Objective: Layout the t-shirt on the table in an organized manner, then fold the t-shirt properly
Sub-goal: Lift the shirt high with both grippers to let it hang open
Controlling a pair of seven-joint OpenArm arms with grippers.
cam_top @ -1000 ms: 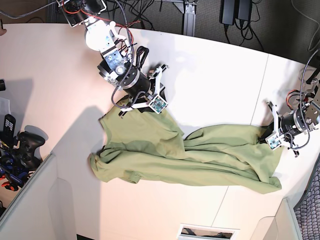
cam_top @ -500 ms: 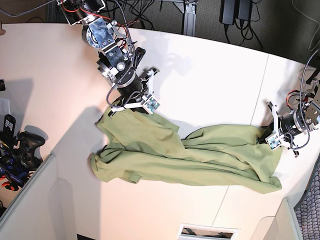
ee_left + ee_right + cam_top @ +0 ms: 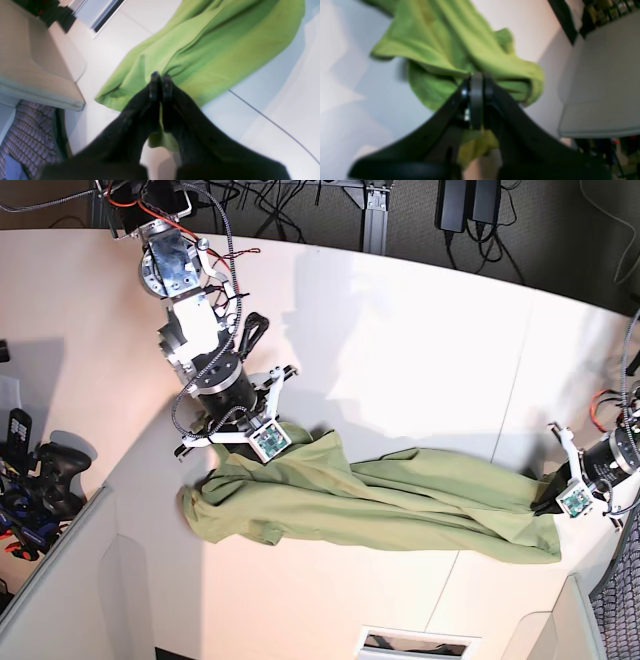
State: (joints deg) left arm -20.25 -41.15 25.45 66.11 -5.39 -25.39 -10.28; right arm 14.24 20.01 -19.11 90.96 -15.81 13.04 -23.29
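The olive-green t-shirt (image 3: 400, 505) lies stretched in a long wrinkled band across the front of the white table (image 3: 400, 350). My right gripper (image 3: 232, 452) is shut on the shirt's left end. In the right wrist view the closed gripper (image 3: 476, 78) pinches a fold of the t-shirt (image 3: 450, 37), and cloth hangs below the fingers. My left gripper (image 3: 546, 502) is shut on the shirt's right end near the table's edge. In the left wrist view that gripper (image 3: 160, 78) grips the t-shirt (image 3: 212, 42) at its hem.
A game controller (image 3: 55, 470) and a remote (image 3: 17, 428) lie at the left edge. Grey-white panels stand at the front left (image 3: 60, 580) and front right (image 3: 32, 62). A thin dark seam (image 3: 275, 125) crosses the table. Cables hang behind the table.
My right gripper shut on the shirt's left end and pulled it forward and left. The left gripper moved right and forward with its end, drawing the shirt into a narrower band.
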